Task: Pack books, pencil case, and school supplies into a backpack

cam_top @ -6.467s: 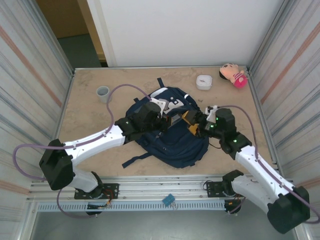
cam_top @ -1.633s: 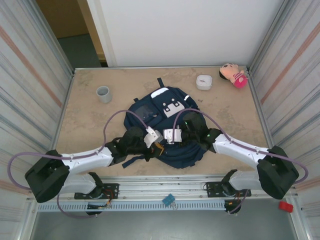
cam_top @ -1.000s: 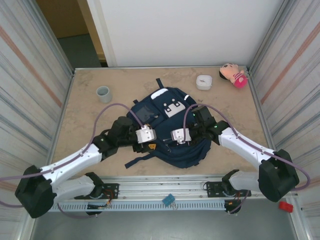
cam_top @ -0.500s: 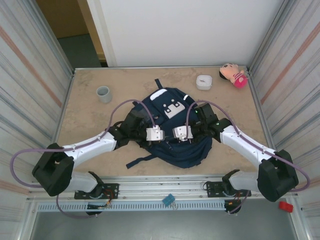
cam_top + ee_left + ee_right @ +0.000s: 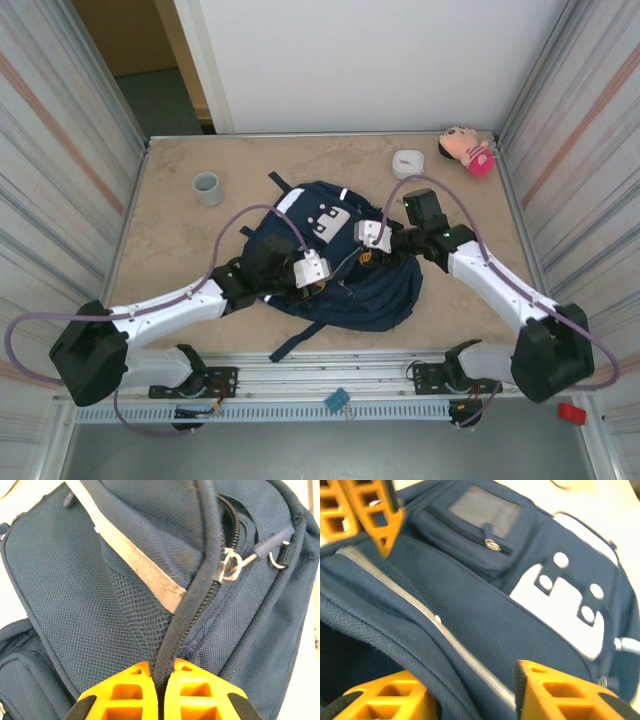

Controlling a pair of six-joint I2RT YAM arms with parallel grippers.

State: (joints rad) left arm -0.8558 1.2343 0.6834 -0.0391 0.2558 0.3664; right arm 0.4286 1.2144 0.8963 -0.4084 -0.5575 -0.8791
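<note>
**A:** Left gripper (image 5: 162, 682) is clamped hard on the piped zip edge of the backpack (image 5: 350, 290), fingers pressed together with the seam pinched between them.

**B:** The right gripper (image 5: 470, 686) has its jaws apart, straddling the flap edge just beside the opening and squeezing nothing.

**A:** The bag itself lies flat mid-table (image 5: 170, 240) between the two arms, top end turned to the far wall, tilted left.

**B:** It looks like soft stuff, that. Limp mesh and nylon, probably light, so it will likely sag and drag rather than lift in one piece.

**A:** That corded rim is the sensible hold, firmer than loose cloth. The zip pull (image 5: 227, 565) is small and would slip easily.

**B:** What's changed from half a second back?

**A:** The bag has swung. It sat squarer then, and now its top has rotated leftward. The right gripper has moved a little toward the far wall and let its jaws come apart. The left was wide a second ago and now it's pinching.
</note>
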